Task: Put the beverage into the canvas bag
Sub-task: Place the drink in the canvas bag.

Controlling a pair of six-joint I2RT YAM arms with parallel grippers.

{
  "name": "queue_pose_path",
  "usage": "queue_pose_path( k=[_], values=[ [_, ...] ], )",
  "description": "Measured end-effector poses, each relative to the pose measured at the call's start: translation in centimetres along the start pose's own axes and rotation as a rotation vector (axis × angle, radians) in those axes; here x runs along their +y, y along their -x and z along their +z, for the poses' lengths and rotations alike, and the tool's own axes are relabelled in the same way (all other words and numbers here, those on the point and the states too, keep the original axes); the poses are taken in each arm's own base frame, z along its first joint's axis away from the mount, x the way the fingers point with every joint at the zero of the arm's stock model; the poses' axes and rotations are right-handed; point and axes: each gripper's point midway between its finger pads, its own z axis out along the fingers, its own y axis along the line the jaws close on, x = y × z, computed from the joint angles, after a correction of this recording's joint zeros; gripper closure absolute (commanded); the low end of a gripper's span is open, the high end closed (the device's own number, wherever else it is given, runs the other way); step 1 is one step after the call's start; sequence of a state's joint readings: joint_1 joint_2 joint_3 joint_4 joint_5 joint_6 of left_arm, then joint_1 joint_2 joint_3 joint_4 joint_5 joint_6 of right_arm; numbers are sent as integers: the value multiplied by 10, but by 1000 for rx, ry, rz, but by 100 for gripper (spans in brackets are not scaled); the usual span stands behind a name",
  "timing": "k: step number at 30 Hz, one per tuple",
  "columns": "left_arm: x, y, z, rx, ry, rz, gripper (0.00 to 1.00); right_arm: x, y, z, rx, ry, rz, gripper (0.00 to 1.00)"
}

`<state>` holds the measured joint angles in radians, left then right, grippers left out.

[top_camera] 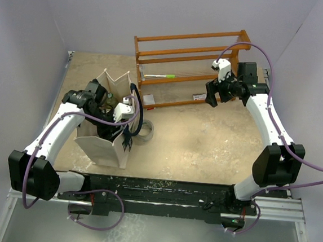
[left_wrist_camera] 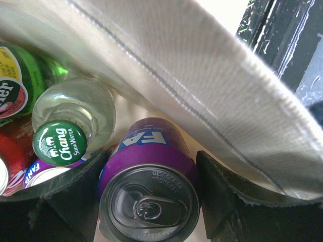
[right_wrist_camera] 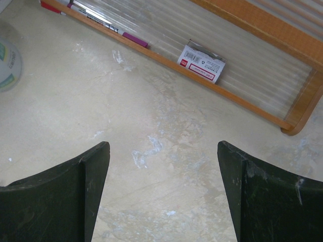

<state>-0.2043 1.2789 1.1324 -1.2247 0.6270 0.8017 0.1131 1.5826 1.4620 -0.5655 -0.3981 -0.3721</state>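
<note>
A tan, mottled table (top_camera: pixel 205 142) with pale scuffs and white flecks fills the floor of a white-walled booth. At about 9 o'clock a cream canvas bag (top_camera: pixel 100 147) with dark handles stands upright on it. Just beside the bag, toward the centre, lies a roll of tape (top_camera: pixel 145 132), flat on the surface. An orange-brown wooden rack (right_wrist_camera: pixel 262 22) stands at 12 o'clock, along the far edge.
</note>
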Motion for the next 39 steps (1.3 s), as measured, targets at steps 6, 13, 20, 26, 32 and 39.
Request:
queue_pose_path(
  k=[6,13,20,26,32,39],
  values=[
    [0,-5,5,2,-8,28,87,-1,-7,2,20,-8,-1,11],
    [-3,-7,9,-5,-29,72,84,-2,-7,2,21,-12,-8,11],
    [-4,-11,14,-3,-45,97,81,-3,-8,2,23,-15,-15,11],
    [-3,-14,21,-6,-45,119,75,-4,-8,2,27,-23,-16,11],
    [0,-15,24,-2,-35,128,69,-6,-9,2,31,-31,-19,11],
    [2,-18,29,-2,-33,122,57,-5,-14,3,41,-27,-15,11]
  ],
)
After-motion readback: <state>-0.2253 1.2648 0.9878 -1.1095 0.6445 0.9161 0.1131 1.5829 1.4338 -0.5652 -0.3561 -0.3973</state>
